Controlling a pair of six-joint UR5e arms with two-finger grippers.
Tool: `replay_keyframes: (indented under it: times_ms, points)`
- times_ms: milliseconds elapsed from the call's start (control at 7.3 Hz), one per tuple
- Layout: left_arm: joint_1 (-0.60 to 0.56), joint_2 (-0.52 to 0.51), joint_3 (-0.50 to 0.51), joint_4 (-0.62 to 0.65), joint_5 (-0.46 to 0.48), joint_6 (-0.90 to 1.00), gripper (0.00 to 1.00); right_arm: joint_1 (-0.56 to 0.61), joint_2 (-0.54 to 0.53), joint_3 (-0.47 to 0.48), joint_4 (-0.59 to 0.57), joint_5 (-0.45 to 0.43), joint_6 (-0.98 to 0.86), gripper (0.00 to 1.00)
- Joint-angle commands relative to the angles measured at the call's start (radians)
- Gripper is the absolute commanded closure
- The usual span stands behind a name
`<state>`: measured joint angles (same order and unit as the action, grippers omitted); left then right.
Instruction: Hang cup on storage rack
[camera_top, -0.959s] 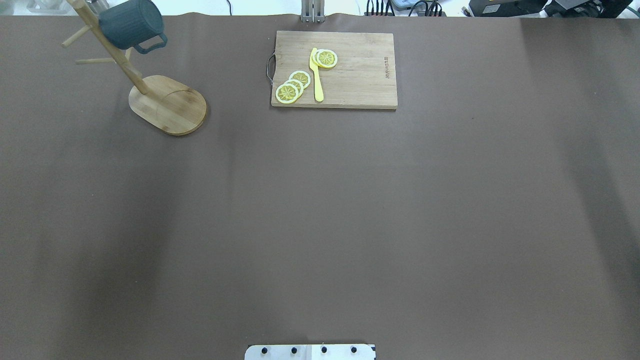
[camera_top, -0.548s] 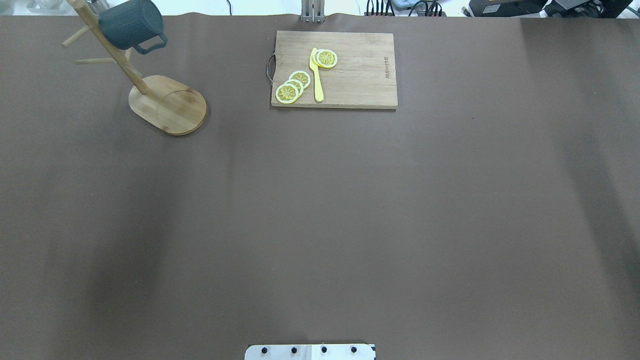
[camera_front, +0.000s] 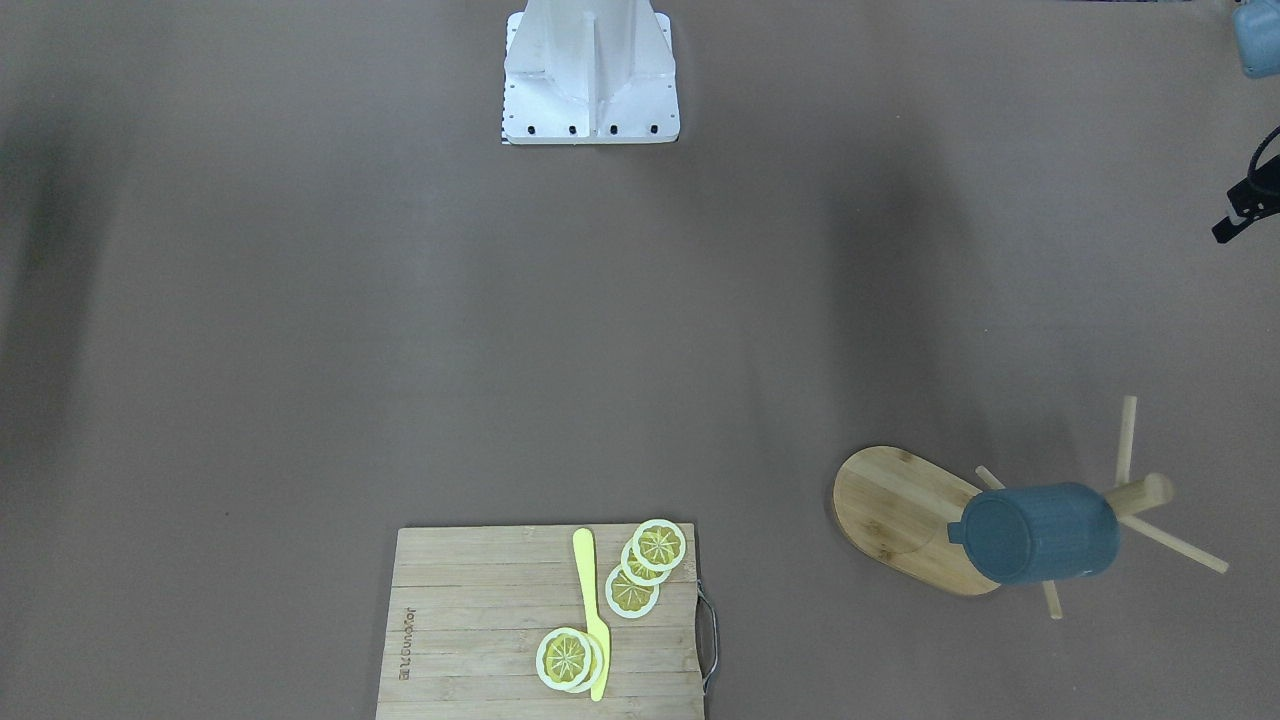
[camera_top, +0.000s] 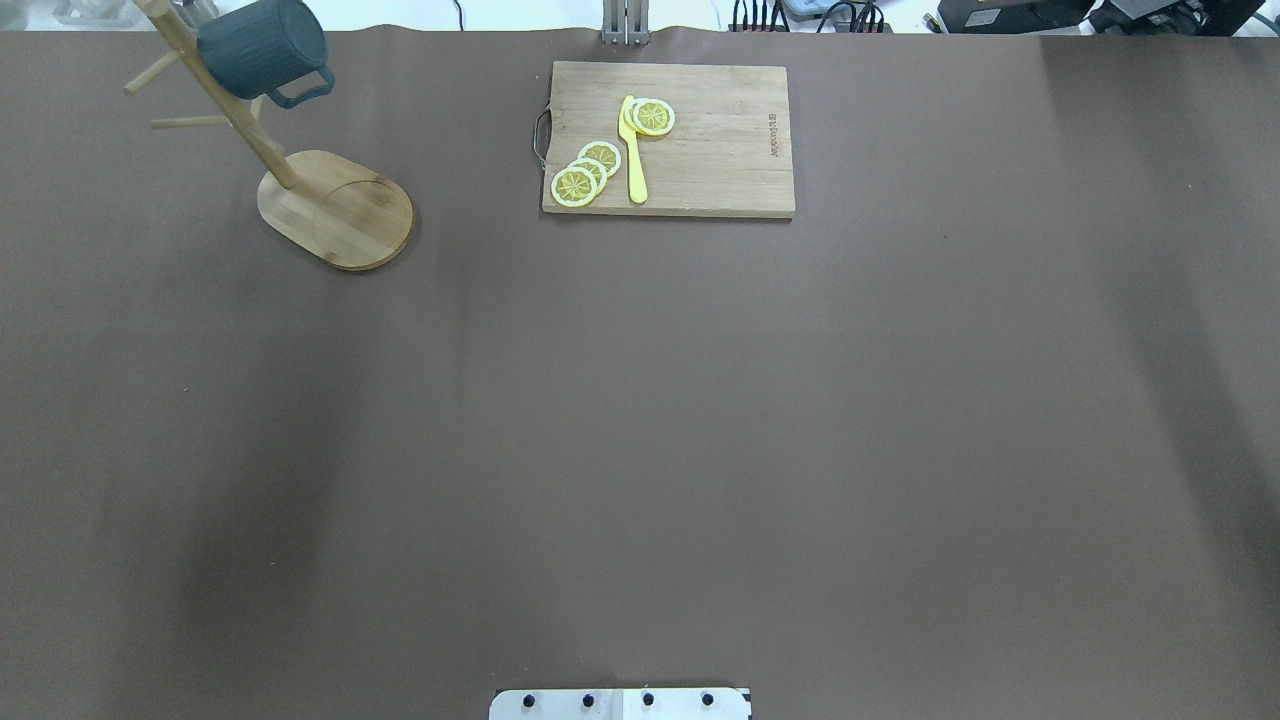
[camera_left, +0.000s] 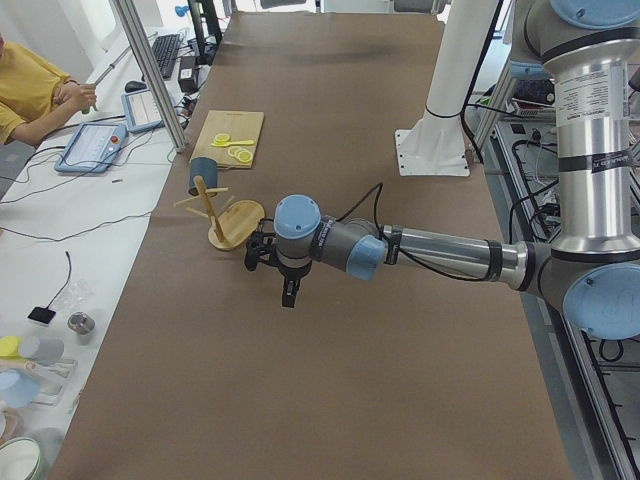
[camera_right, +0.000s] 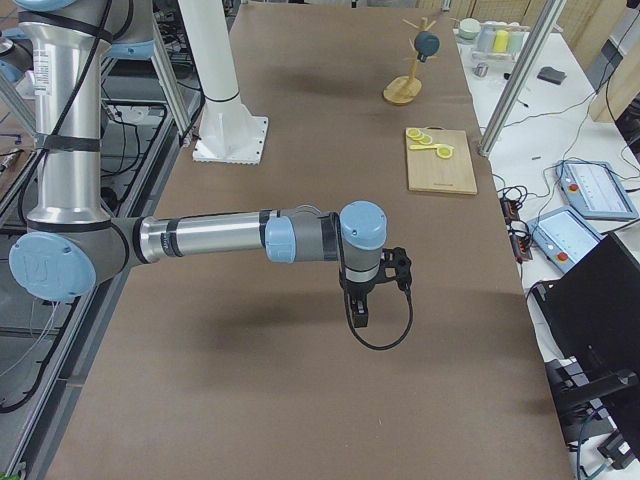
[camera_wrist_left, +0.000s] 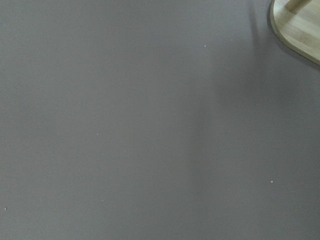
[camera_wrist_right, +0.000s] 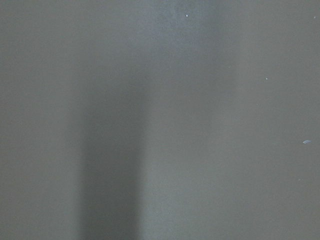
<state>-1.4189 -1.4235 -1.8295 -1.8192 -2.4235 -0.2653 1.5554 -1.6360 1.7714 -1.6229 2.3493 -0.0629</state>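
stretching out level, left claw (camera_left: 288, 292) and right claw (camera_right: 360, 312) pointing down, width unclear, cup (camera_top: 262, 47) on storage rack (camera_top: 340, 215)

cup (camera_top: 262, 47) hangs on a peg of the mug tree (camera_top: 335, 210), far-left corner of the table (camera_top: 640, 450); cutting board (camera_top: 720, 150) sits to its right along the far edge; lemon slices (camera_top: 575, 186) and a knife (camera_top: 634, 160) lie on the board, knife between the slices

In the overhead view, the only change is in the soft shadows on the table (camera_top: 640, 400). The left shadow band (camera_top: 240, 520) and the right shadow band (camera_top: 1200, 420) lie slightly differently from a second ago. The shift is too faint to give a direction.
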Motion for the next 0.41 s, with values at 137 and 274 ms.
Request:
replay_keyframes:
  times_ms: [137, 274]
  points:
    - [0.000, 0.002, -0.002, -0.005, 0.000, 0.000, 0.02, 0.000, -0.004, 0.000, 0.001, 0.004, 0.000, 0.00]
    - [0.000, 0.000, -0.002, -0.006, 0.000, -0.002, 0.02, 0.000, -0.004, 0.000, 0.001, 0.004, 0.000, 0.00]
